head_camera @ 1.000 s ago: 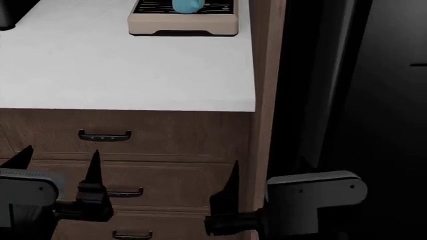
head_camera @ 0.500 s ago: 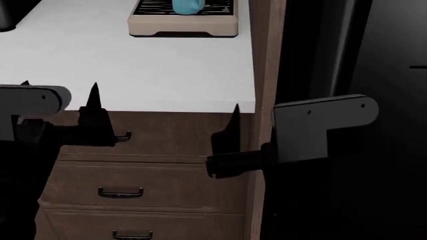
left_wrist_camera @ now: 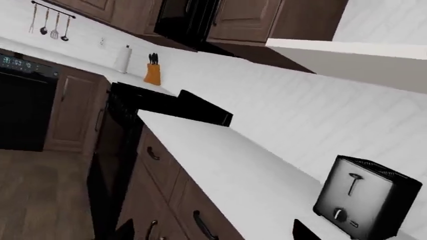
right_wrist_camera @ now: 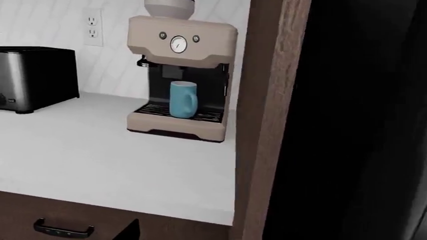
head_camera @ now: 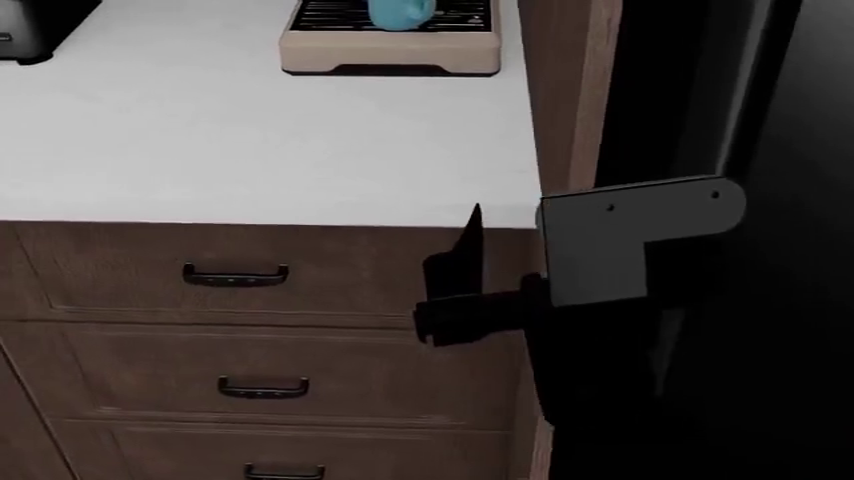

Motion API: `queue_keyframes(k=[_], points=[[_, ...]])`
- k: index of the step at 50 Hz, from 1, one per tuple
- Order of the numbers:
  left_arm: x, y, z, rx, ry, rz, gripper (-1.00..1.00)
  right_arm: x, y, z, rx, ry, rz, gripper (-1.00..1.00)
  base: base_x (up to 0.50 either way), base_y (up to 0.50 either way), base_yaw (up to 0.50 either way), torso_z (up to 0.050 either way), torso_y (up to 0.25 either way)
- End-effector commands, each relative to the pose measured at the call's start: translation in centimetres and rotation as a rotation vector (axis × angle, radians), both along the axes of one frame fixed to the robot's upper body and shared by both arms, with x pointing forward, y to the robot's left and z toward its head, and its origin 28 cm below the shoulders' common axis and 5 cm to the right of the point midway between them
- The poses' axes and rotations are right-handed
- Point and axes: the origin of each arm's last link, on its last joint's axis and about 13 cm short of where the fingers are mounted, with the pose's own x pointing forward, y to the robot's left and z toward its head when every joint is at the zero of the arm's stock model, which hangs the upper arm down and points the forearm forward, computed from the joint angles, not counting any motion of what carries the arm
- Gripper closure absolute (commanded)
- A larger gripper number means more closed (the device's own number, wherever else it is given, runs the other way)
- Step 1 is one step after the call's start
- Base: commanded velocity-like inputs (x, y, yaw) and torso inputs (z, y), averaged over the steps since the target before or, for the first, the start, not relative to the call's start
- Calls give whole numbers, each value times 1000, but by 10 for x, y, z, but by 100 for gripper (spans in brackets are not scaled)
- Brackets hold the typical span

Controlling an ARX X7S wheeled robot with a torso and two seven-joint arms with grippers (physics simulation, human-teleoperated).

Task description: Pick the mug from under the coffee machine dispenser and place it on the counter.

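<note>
Right hand (head_camera: pixel 461 290), spread unclear, hangs beside three drawers; one mug (right_wrist_camera: pixel 183 99) on one coffee machine dispenser (right_wrist_camera: pixel 181 77).

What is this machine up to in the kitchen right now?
Nothing is being held yet. The light blue mug stands on the drip tray of the beige coffee machine at the back of the white counter. The right gripper hangs in front of the drawers, below the counter's edge and far from the mug. A toaster sits on the counter nearby.
</note>
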Motion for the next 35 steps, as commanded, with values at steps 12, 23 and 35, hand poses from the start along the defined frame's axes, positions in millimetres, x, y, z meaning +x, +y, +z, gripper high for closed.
queue_keyframes(k=[12,23,35], points=[[-19,15,3,-34,-134,245,-100,4,-1,9,48,-14,15,-100,235,357,0,0,0],[-20,15,5,-17,-149,248,-100,4,-3,16,104,-25,16,-100,500,0,0,0,0],[-19,15,5,-16,-149,247,-100,4,-4,16,115,-29,2,-100,500,131,0,0,0]])
